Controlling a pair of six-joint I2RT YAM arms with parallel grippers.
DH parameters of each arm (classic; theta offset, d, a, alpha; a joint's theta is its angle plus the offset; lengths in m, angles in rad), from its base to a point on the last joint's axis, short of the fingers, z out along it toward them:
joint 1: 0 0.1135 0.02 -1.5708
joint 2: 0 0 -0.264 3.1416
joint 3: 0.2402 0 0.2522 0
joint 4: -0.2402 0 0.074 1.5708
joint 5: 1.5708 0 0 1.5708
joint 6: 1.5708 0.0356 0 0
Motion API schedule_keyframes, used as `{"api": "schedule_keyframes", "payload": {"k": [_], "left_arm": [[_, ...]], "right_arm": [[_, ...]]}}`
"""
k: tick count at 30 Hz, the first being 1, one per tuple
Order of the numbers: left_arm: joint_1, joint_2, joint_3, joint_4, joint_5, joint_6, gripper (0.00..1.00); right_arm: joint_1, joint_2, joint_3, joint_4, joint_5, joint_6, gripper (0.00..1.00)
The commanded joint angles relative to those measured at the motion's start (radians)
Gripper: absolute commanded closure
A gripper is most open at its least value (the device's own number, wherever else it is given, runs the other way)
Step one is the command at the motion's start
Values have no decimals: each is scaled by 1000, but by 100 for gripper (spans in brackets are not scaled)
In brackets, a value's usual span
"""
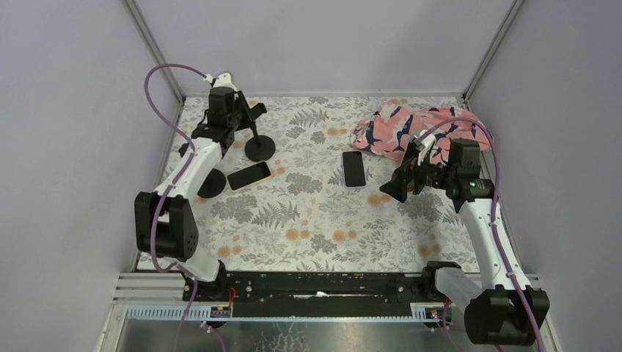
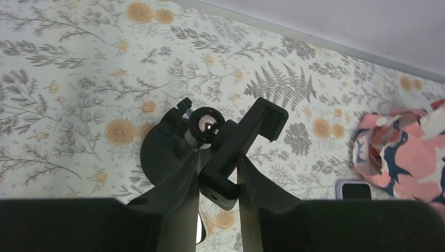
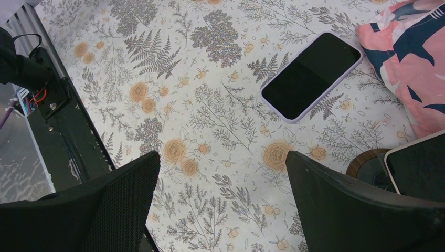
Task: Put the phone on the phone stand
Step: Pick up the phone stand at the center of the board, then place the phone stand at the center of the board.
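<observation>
Grips the phone stand point(image 2: 236, 144) by its clip with the left jaws, partly closed around it, at the far left of the tabletop point(image 1: 323, 227). Holds the right jaws wide open, with nothing in them. Shows the purple-edged phone point(image 1: 354, 168) lying flat just left of the right jaws, long side running from near to far, well apart from the stand. Looks closer to the right arm. Shows a black phone point(image 1: 249, 175) flat beside the left arm.

The black phone stand point(image 1: 260, 149) stands upright on its round base, its clamp arm tilted. A dark phone point(image 1: 249, 175) lies flat just on its near side. A lavender-cased phone point(image 1: 354, 168) lies flat, screen up, farther to its right.
</observation>
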Motion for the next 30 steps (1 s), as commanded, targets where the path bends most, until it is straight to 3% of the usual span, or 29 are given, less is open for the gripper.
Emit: {"api": "schedule_keyframes", "payload": {"k": [1,13,20,24,30], "left_arm": [[-30,-87,-28,215,97,76,93],[-133,-246,-150,276,320,64,98],[-261,-350,-275,293,459,53,98],[-370,-397,-331,289,446,77,98],[-514,-437,-394,286,289,98,98]], "right_arm": [[2,2,1,3,-17,-10,1],[2,4,-1,2,-19,-15,1],[2,11,-3,-4,-22,-25,1],[2,18,-1,-9,-19,-33,1],[2,31,-1,-14,-19,-40,1]]}}
